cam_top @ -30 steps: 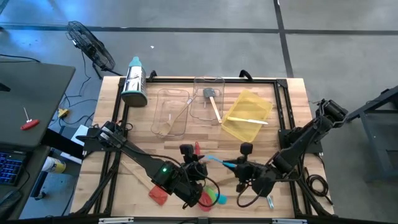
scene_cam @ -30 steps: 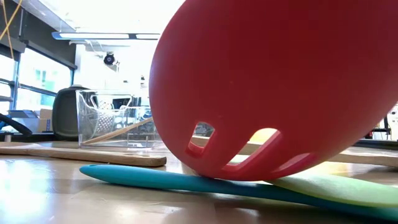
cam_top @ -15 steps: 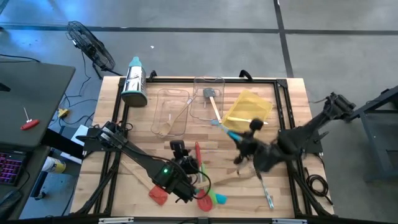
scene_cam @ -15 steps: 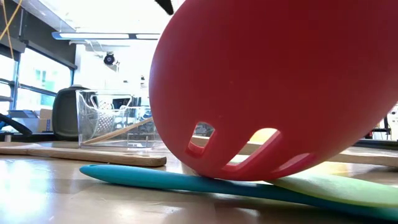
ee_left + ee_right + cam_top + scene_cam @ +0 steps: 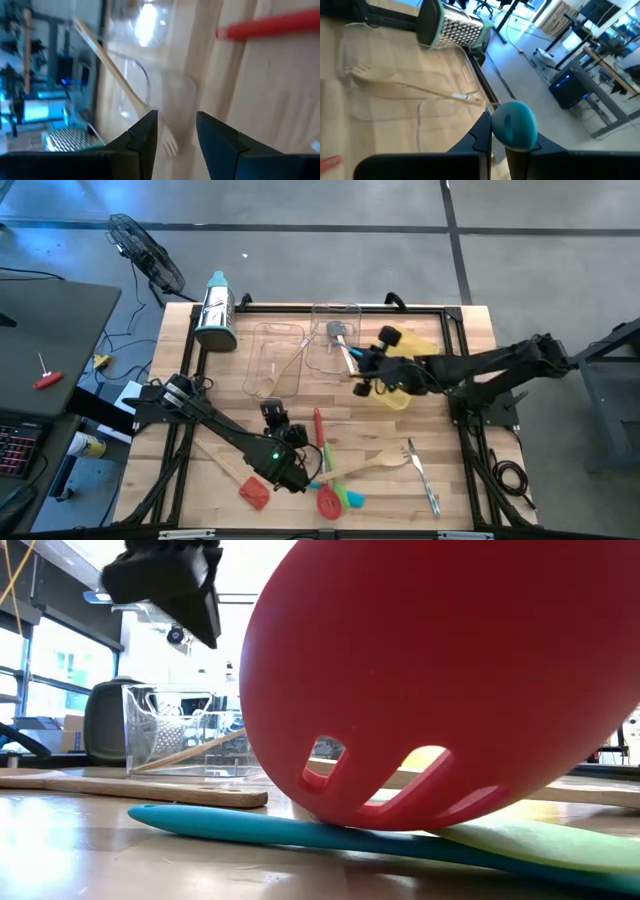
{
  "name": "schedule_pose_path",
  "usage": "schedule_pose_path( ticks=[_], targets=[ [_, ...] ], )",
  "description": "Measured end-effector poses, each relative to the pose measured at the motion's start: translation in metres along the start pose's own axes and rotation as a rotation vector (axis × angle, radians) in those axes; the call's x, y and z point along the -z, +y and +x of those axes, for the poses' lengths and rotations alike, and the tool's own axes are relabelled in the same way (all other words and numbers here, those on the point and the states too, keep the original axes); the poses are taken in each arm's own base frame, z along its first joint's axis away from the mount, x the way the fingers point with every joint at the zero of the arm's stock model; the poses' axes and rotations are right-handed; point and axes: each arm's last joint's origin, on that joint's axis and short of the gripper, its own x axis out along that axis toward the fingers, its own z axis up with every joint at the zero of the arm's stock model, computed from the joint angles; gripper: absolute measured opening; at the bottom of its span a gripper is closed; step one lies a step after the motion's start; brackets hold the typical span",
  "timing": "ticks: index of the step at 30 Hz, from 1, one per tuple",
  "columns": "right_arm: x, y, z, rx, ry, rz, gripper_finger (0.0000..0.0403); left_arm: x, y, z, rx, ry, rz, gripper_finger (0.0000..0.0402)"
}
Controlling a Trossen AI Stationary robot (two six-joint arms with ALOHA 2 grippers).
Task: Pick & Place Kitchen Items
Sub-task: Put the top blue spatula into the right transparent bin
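My right gripper (image 5: 362,375) hangs over the gap between a clear tray (image 5: 335,340) and the yellow tray (image 5: 400,360), shut on a teal utensil (image 5: 514,125). My left gripper (image 5: 175,135) stands open above the wood near the table's middle (image 5: 283,430), with nothing between its fingers, beside the red slotted spatula's handle (image 5: 317,428). That spatula's head (image 5: 440,690) rests on a teal spatula (image 5: 300,830) and a green one (image 5: 560,845). A wooden fork (image 5: 375,465) and metal cutlery (image 5: 420,475) lie flat at the near right. My right gripper pinches the teal utensil between its two fingers (image 5: 482,132). The rounded teal end (image 5: 515,117) sticks up just past the fingers. The utensil is lifted clear of the table; the rest of it is hidden by the gripper.
A second clear tray (image 5: 275,360) holds a wooden fork (image 5: 125,95). The steel grater (image 5: 215,310) stands at the far left corner. A red spatula with a wooden handle (image 5: 252,492) lies near the front edge. The yellow tray holds a pale utensil (image 5: 400,375).
My right gripper has carried the teal utensil up from the table's near middle toward the far edge, to the trays. My left gripper has drifted toward the table's left, sunk and tipped its fingers downward, staying open.
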Motion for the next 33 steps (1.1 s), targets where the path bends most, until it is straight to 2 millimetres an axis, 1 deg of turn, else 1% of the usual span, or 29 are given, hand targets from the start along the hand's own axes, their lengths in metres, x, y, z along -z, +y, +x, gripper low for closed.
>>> schedule_pose_path(
  ticks=[4,8,12,15,21,24,28,33],
  targets=[
    [0.006,-0.007,0.033,0.008,0.015,-0.017,0.0019,0.01,-0.007,0.004,0.031,0.07,-0.017,0.0132],
    [0.021,-0.017,0.064,0.048,0.089,-0.017,0.0019,0.013,-0.009,0.003,0.062,0.107,-0.021,0.0132],
    [0.036,-0.027,0.09,0.094,0.15,0.002,0.0019,0.015,-0.011,0.001,0.066,0.108,-0.013,0.0132],
    [0.045,-0.03,0.106,0.114,0.18,0.008,0.0019,0.016,-0.01,0.001,0.062,0.112,-0.01,0.0132],
    [0.062,-0.032,0.13,0.134,0.226,-0.01,0.0019,0.018,-0.009,0.001,0.051,0.142,-0.025,0.0132],
    [0.067,-0.035,0.137,0.13,0.23,-0.005,0.0019,0.018,-0.009,0.001,0.053,0.149,-0.036,0.0132],
    [0.07,-0.04,0.14,0.126,0.237,0.003,0.0019,0.018,-0.008,0.001,0.052,0.149,-0.038,0.0132],
    [0.07,-0.04,0.14,0.124,0.241,-0.003,0.0019,0.018,-0.008,0.001,0.05,0.148,-0.038,0.0132]
  ],
)
